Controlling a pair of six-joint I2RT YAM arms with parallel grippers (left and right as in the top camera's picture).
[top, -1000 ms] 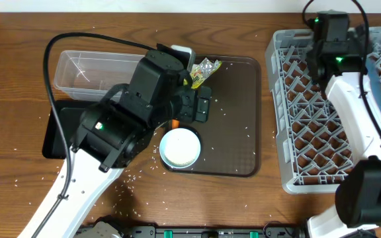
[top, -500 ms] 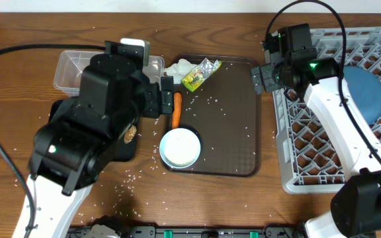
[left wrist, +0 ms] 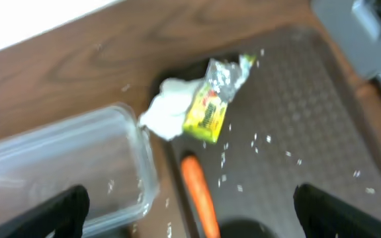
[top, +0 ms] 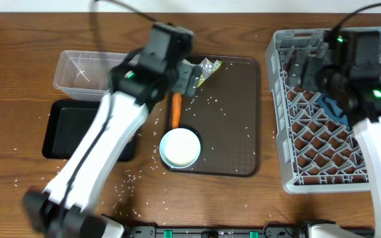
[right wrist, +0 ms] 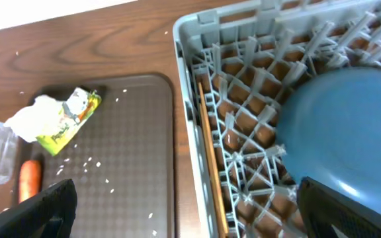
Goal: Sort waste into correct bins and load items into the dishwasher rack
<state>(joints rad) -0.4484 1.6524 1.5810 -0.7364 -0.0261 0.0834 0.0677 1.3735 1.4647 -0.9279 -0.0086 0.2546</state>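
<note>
My left gripper (top: 189, 74) is open and empty, above the back left of the brown serving tray; it also shows in the left wrist view (left wrist: 194, 221). Below it lie the crumpled white tissue (left wrist: 167, 111), the green-and-silver foil wrapper (left wrist: 213, 99) and the orange carrot (left wrist: 200, 195). The white bowl (top: 180, 147) sits at the tray's front left. My right gripper (top: 301, 69) is open and empty over the left edge of the grey dishwasher rack (top: 309, 152). The dark-blue plate (right wrist: 349, 125) stands in the rack. The cups and the brown lump are hidden.
The clear tub (top: 78, 69) and the black tray (top: 68, 129) lie left of the brown serving tray (top: 233, 132). White rice grains (top: 210, 102) are scattered on that tray and on the table. The left arm stretches over the black tray's right side.
My left arm has swung from above the tub and black tray towards the tissue and wrapper. My right arm has moved right, from the rack's left edge to over the rack.
</note>
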